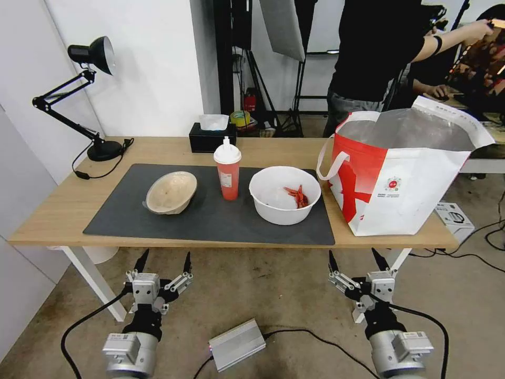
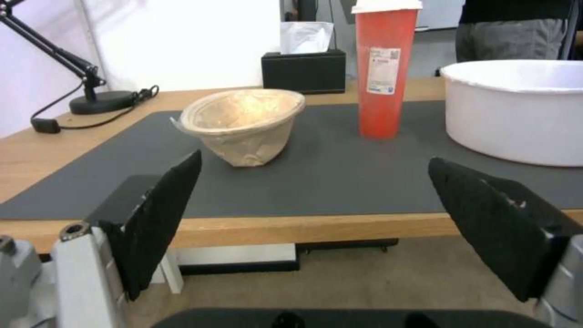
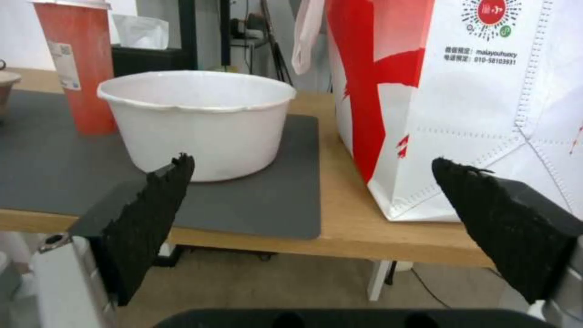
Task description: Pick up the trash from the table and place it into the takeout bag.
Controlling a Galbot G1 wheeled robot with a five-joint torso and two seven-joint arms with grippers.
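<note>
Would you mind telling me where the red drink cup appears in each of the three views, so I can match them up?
Head view: red drink cup stands mid-mat, between beige bowl and white bowl.
Left wrist view: it is at top centre, lid cropped.
Right wrist view: it is at the top left corner.
Shared landmark: the black tissue box behind the cup.

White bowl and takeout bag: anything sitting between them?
Nothing. In the right wrist view, bare mat edge and wood separate the white bowl from the takeout bag.

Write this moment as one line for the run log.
left pincer: open, before table | right pincer: open, before table | cup, two bowls: on mat | bag: open
</note>
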